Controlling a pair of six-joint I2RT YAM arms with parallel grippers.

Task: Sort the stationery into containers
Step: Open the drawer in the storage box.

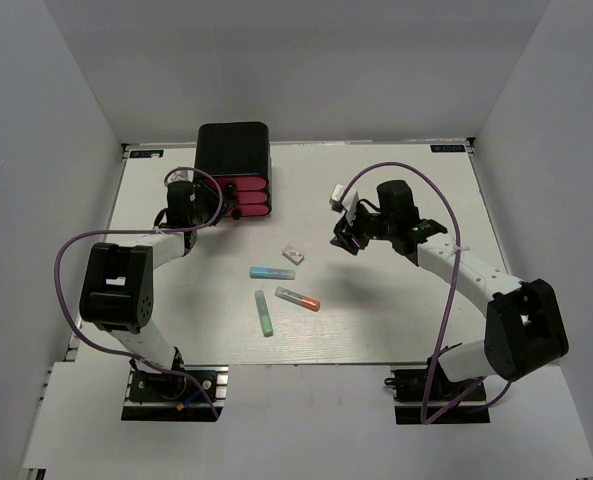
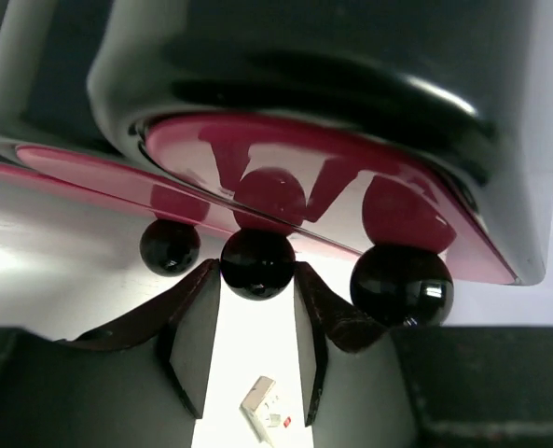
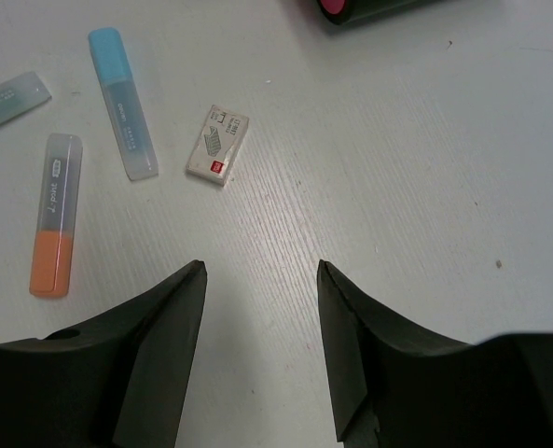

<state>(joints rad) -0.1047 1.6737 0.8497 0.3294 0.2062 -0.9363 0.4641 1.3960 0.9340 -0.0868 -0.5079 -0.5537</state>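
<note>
The containers are three pink drawers (image 1: 248, 198) with black round knobs in a glossy black cabinet (image 1: 233, 148). My left gripper (image 1: 224, 206) is at the drawer fronts. In the left wrist view its gripper (image 2: 255, 274) has its fingertips pressed on both sides of the middle knob (image 2: 257, 261). Stationery lies mid-table: a white block (image 1: 295, 256), a light blue stick (image 1: 272, 272), a grey stick with an orange tip (image 1: 297, 298) and a green stick (image 1: 264, 313). My right gripper (image 1: 344, 238) hangs open to the right of them, over bare table (image 3: 262, 271), with nothing between its fingers.
Two other knobs (image 2: 170, 247) (image 2: 402, 285) flank the gripped one. The white block (image 3: 218, 145), light blue stick (image 3: 122, 103) and orange-tipped stick (image 3: 54, 215) lie ahead and left of the right fingers. White walls enclose the table on three sides.
</note>
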